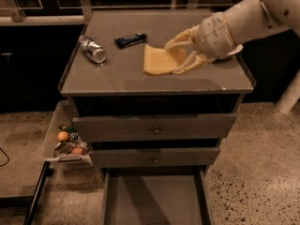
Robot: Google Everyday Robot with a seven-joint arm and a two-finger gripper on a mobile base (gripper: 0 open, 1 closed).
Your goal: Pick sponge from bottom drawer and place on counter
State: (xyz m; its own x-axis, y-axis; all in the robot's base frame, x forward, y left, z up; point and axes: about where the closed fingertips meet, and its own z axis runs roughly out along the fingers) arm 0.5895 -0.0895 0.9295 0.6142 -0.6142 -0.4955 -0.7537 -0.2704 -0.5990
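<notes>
The pale yellow sponge (161,60) is held over the middle of the grey counter (117,76), close to its surface. My gripper (179,54) reaches in from the right and its fingers are shut on the sponge's right edge. The bottom drawer (154,200) is pulled open at the bottom of the view and its grey floor shows nothing on it. The white bowl is hidden behind my arm.
A crushed metal can (93,49) and a black bar-shaped wrapper (130,40) lie on the counter's left and back. Two upper drawers with round knobs (156,131) are shut. A side bin (65,142) at the left holds fruit and snacks.
</notes>
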